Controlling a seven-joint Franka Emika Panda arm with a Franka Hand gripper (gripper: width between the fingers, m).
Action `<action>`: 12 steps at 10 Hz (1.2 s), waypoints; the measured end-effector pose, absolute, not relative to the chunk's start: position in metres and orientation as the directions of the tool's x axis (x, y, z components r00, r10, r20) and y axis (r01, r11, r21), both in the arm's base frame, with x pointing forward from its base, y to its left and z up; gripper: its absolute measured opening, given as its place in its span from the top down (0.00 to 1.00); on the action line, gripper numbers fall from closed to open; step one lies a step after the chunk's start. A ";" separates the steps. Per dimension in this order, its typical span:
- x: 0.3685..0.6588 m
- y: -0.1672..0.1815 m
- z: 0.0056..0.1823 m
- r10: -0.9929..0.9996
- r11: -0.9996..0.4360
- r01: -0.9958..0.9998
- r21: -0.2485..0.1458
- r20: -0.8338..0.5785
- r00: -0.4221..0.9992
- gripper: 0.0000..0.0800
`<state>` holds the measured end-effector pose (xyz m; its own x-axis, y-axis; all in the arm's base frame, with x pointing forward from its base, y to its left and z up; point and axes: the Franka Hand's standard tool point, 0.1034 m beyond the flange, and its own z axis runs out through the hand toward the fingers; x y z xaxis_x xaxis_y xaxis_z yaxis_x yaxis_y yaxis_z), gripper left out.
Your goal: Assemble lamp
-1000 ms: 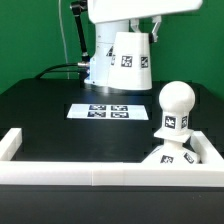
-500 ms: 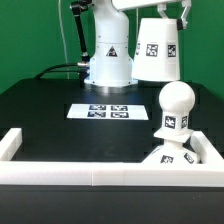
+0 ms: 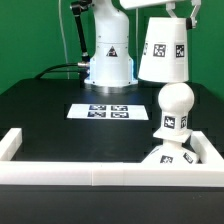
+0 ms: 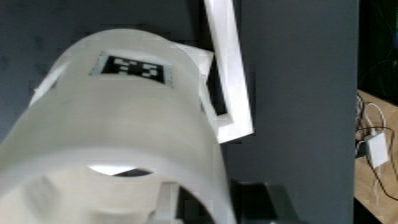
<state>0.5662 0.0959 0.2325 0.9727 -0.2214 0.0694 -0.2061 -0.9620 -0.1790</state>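
Note:
The white tapered lamp shade (image 3: 165, 50) hangs in the air, tagged, just above the rounded bulb (image 3: 176, 102). The bulb stands upright on the low base (image 3: 172, 158) in the front right corner of the exterior view. My gripper (image 3: 178, 8) is at the top edge of that view and holds the shade by its upper rim. In the wrist view the shade (image 4: 116, 130) fills most of the picture, and one finger (image 4: 192, 200) reaches into its open end. The other finger shows just outside the rim.
A white fence (image 3: 60, 172) runs along the table's front and sides. The marker board (image 3: 102, 111) lies flat mid-table. The robot's white pedestal (image 3: 108, 55) stands behind it. A green wall closes the back.
The shade has moved to the exterior view's right with the gripper, from in front of the robot's pedestal to a spot above the bulb.

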 end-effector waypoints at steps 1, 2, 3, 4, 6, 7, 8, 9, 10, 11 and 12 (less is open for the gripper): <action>0.566 0.096 0.232 -0.221 -0.962 -0.206 -0.179 0.069 0.973 0.94; 0.566 0.096 0.232 -0.221 -0.962 -0.206 -0.179 0.068 0.973 0.94; 0.573 0.097 0.231 -0.222 -0.962 -0.207 -0.180 0.070 0.973 0.94; 0.586 0.099 0.229 -0.222 -0.962 -0.205 -0.183 0.076 0.972 0.94; 0.600 0.103 0.220 -0.225 -0.961 -0.207 -0.184 0.082 0.971 0.94; 0.602 0.109 0.211 -0.224 -0.961 -0.207 -0.183 0.079 0.971 0.94; 0.603 0.113 0.204 -0.220 -0.962 -0.202 -0.182 0.083 0.972 0.94; 0.603 0.112 0.197 -0.211 -0.965 -0.193 -0.179 0.092 0.973 0.94; 0.601 0.111 0.187 -0.201 -0.968 -0.181 -0.175 0.101 0.974 0.94; 0.598 0.111 0.177 -0.191 -0.970 -0.172 -0.170 0.105 0.976 0.94; 0.596 0.111 0.168 -0.181 -0.973 -0.161 -0.167 0.112 0.977 0.94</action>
<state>0.5960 0.1110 0.1682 0.9770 -0.1812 0.1123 -0.1612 -0.9727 -0.1667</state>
